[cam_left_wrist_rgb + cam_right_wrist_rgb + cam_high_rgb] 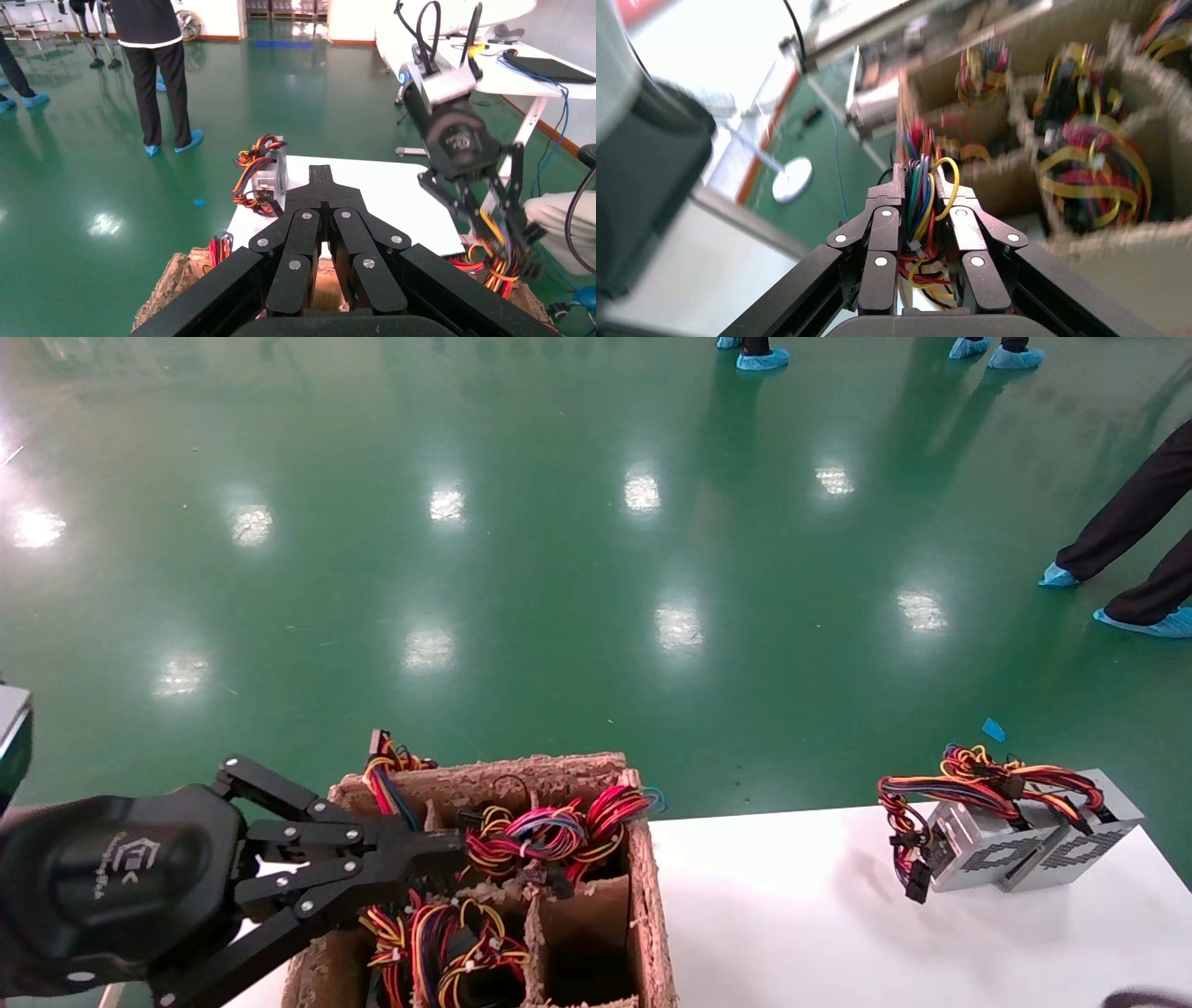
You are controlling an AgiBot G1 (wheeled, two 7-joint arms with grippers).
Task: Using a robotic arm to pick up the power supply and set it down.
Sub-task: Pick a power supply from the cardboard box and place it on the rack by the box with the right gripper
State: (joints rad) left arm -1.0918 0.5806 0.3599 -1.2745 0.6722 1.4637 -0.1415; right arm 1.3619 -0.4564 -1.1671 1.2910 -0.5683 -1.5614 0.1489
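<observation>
We see a white bench on a glossy green floor, a cardboard divider box at its left edge. Our left claw hangs closed over the box. Our right claw grips a power supply's wire bundle beside the box; two power supplies sit at the bench's far right corner

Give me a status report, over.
Left hand shut, empty, over the cardboard crate. Right hand clamped on a wire bundle; power supply body not visible. Two power supplies already on white table. Nothing blocking there.
</observation>
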